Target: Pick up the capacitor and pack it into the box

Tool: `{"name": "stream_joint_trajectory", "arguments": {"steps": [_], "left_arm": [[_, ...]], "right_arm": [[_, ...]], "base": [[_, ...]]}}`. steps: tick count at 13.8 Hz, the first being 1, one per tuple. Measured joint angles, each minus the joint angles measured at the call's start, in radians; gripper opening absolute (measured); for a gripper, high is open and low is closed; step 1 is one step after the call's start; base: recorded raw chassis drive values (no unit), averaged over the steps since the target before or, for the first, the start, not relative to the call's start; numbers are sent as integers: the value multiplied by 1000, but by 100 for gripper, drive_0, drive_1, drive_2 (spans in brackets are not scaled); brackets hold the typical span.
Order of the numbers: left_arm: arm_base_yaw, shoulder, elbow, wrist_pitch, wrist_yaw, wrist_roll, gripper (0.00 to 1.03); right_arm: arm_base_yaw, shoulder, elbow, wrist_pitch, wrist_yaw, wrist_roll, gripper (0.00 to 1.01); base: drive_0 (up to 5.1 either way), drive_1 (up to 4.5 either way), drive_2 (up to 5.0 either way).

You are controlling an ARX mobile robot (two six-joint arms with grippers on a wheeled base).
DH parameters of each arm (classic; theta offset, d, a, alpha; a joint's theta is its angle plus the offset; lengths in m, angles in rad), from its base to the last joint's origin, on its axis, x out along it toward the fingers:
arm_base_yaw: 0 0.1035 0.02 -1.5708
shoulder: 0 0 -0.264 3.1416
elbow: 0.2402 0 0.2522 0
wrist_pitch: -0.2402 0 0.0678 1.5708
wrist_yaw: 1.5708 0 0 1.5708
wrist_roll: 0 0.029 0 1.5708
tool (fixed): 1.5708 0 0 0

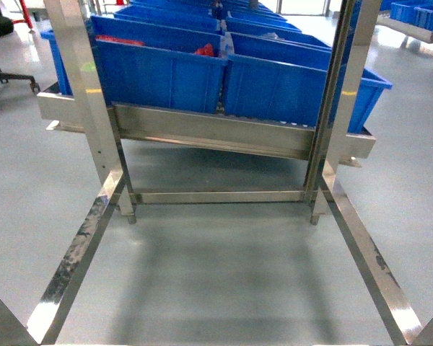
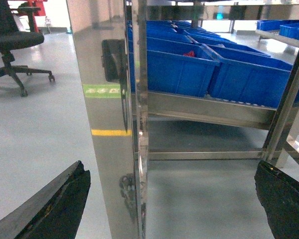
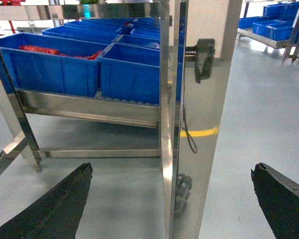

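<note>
Left pincer (image 2: 172, 199) spread wide, holding nothing, touching nothing; steel upright (image 2: 114, 124) close ahead. Right pincer (image 3: 172, 199) likewise spread, empty. Head view shows neither pincer, only rack frame (image 1: 216, 196) over grey floor (image 1: 224, 274). Beyond, blue bins (image 1: 166, 72) on sloped shelf. Left wrist and head views show office chair (image 2: 12, 45). Box: not visible.

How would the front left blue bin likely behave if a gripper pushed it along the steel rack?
The blue bin looks like rigid moulded plastic, so probably stiff. Its smooth base on the sloped steel shelf may slide easily. Neighbouring bins sit tight alongside, likely blocking sideways shifts.
</note>
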Motion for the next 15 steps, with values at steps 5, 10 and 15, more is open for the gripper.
{"name": "stream_joint_trajectory", "arguments": {"steps": [5,10,15], "left_arm": [[0,0,0,1,-1,0,98],[0,0,0,3,-1,0,98],[0,0,0,3,-2,0,98]], "right_arm": [[0,0,0,2,-2,-3,98],[0,0,0,3,-1,-1,98],[0,0,0,2,0,0,98]], "base": [[0,0,0],[0,0,0],[0,0,0]]}}
